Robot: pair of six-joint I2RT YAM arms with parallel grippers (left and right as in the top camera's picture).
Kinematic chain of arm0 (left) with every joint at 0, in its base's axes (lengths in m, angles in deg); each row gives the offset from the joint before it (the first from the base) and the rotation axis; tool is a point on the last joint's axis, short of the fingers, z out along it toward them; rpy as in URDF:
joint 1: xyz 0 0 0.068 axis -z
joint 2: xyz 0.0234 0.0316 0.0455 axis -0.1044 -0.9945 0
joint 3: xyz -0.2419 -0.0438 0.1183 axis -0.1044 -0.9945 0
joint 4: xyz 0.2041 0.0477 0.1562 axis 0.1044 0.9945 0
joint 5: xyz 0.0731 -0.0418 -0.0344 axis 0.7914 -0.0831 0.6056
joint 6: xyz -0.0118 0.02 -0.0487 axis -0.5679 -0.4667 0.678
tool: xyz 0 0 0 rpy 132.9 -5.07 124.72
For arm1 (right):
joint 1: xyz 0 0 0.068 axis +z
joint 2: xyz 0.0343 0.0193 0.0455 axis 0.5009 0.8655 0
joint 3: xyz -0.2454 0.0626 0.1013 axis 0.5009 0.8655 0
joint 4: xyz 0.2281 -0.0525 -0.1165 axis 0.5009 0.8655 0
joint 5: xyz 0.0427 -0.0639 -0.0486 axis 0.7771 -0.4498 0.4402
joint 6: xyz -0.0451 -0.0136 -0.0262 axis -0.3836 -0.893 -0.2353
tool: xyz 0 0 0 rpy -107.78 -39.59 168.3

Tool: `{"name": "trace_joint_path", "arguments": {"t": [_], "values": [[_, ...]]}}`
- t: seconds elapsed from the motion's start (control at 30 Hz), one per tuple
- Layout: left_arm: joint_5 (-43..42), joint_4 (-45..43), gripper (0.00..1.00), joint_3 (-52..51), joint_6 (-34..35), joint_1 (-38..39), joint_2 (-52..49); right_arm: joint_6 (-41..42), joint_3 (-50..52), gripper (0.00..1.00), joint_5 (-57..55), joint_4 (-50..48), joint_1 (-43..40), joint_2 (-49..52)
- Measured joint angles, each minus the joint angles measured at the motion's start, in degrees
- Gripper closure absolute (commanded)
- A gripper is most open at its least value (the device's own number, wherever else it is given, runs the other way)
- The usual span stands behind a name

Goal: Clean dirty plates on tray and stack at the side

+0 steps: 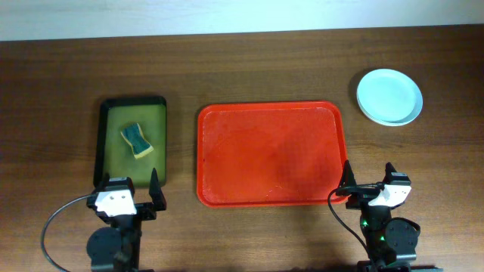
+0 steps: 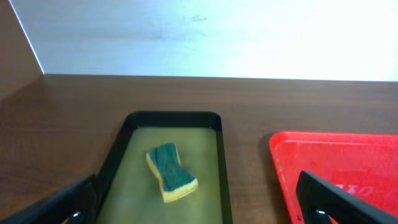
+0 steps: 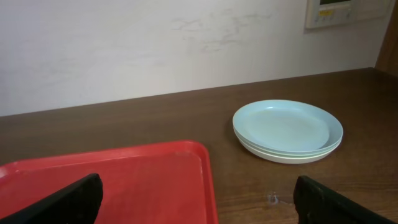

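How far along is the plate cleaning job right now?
Seemingly finished. Done: the red tray holds no plates, and the plate stack sits on the table to its right, pale blue on top. The sponge lies on the olive-green tray. In hand: nothing; the left gripper and right gripper are open and empty. Left: nothing visible, though I can't check the lower plates for smears.

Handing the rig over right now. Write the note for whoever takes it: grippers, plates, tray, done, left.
Left gripper: open, empty, near the olive-green tray.
Right gripper: open, empty, by the red tray's near right corner.
Plates: stacked on the table right of the red tray, pale blue on top; tray holds none.
Sponge: in the olive-green tray.
Done: plates stacked aside. Left: nothing I can see.
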Motion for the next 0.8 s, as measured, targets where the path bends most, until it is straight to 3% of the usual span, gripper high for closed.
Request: {"name": "trace_joint_path", "arguments": {"t": [0.3,0.8], "values": [[-0.22,-9.29,0.01,-9.84,-0.59,0.0,5.81,0.0,0.0,0.01,-0.02,0.0,0.0,0.0],[-0.24,-9.49,0.01,-11.08,-1.68,0.0,6.14,0.0,0.0,0.02,0.0,0.0,0.0,0.0]]}}
